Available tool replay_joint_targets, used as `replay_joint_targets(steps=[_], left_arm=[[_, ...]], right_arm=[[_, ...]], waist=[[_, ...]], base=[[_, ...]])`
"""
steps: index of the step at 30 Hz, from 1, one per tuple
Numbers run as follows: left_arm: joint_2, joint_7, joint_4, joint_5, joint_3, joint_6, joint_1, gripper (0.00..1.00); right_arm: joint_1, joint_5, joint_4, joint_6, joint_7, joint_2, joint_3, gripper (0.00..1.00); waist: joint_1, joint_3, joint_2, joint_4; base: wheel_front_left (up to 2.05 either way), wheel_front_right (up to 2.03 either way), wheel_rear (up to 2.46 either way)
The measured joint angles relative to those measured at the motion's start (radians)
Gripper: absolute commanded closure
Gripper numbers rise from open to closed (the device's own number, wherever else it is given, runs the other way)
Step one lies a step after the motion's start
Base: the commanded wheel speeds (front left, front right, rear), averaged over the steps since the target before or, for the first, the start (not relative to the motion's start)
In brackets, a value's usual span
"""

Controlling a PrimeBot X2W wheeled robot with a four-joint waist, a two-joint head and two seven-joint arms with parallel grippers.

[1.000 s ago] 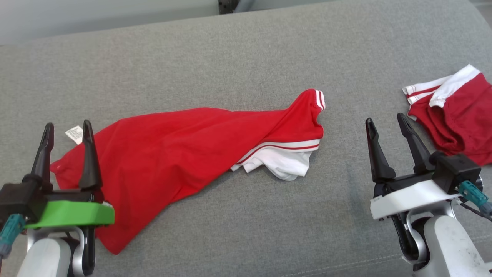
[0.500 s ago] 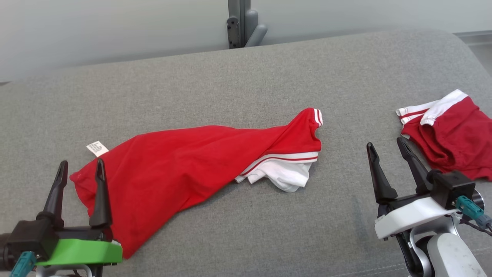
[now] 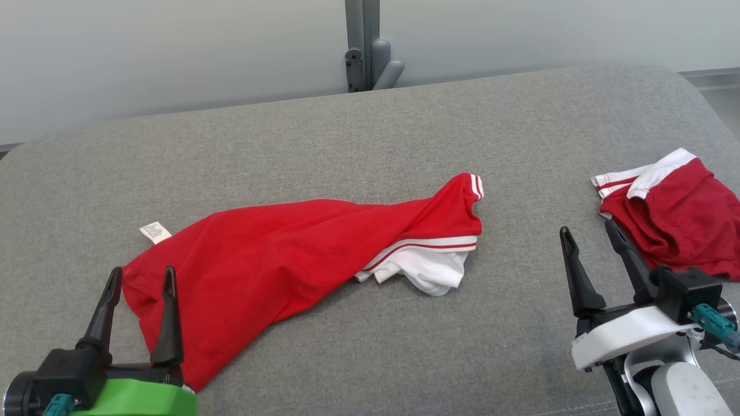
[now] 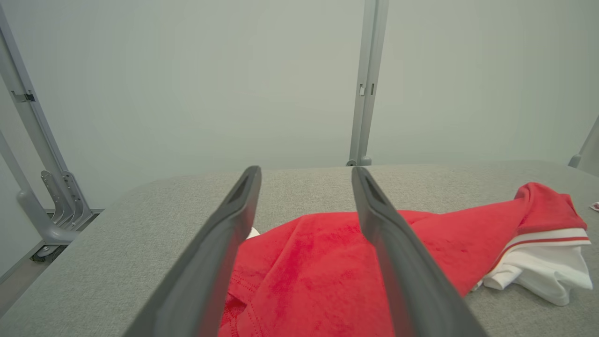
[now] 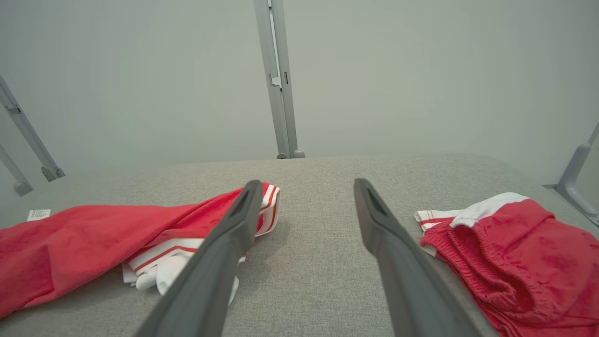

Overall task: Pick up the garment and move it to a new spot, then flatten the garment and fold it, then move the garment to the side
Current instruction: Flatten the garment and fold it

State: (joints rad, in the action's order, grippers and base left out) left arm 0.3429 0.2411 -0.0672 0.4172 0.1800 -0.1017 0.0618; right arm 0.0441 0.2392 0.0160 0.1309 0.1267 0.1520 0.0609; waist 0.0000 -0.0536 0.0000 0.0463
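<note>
Head view: you see the left gripper (image 3: 143,269) low on the left and the right gripper (image 3: 587,226) low on the right. Both are over a grey woven fabric cushion (image 3: 347,144), with their fingers pointing away from you.
Left hand state: the jaws are spread wide and hold nothing. The fingers stand over the near end of the bright red cloth garment with white striped trim (image 3: 277,254). The tips do not touch the cloth.
Right hand state: the jaws are spread wide and hold nothing, above bare cushion.
Task garment: it lies crumpled on the cushion, running from under the left gripper's fingers out toward the right gripper. Its white-trimmed end stops well short of that gripper's left finger.
Left wrist view: the garment (image 4: 318,271) lies below and between the two fingers and spreads out past the right finger to the white trim.
Right wrist view: the garment's striped end sits partly behind the left finger. The dark red shorts with a white waistband (image 5: 514,252) lie just outside the right finger.
Label: a small white care tag (image 3: 155,231) lies just beyond the left gripper's fingertips, at the garment's edge.
Backdrop: a grey metal post (image 3: 361,40) stands past the cushion's far edge, ahead of both grippers.
</note>
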Motion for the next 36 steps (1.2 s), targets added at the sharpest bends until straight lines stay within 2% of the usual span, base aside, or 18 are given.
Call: replay_joint_targets(steps=[21,29,36], left_arm=[[0.007,-0.062,0.010,0.018,0.013,-0.019,0.004,0.00],[-0.023,-0.121,0.147,0.102,0.037,0.030,0.003,0.00],[-0.044,-0.109,0.274,0.141,0.040,0.068,-0.049,0.00]], right_arm=[[-0.002,0.000,-0.015,0.000,-0.003,-0.013,-0.010,0.00],[0.022,-0.001,-0.019,0.000,-0.003,-0.018,0.006,0.00],[0.053,-0.003,-0.017,0.000,0.003,-0.021,0.013,0.00]], waist=[[0.0001,-0.027,0.0000,-0.008],[0.0000,-0.088,0.0000,-0.016],[0.0000,-0.155,0.0000,-0.022]], base=[[0.00,0.00,0.00],[0.00,0.00,0.00],[0.00,0.00,0.00]])
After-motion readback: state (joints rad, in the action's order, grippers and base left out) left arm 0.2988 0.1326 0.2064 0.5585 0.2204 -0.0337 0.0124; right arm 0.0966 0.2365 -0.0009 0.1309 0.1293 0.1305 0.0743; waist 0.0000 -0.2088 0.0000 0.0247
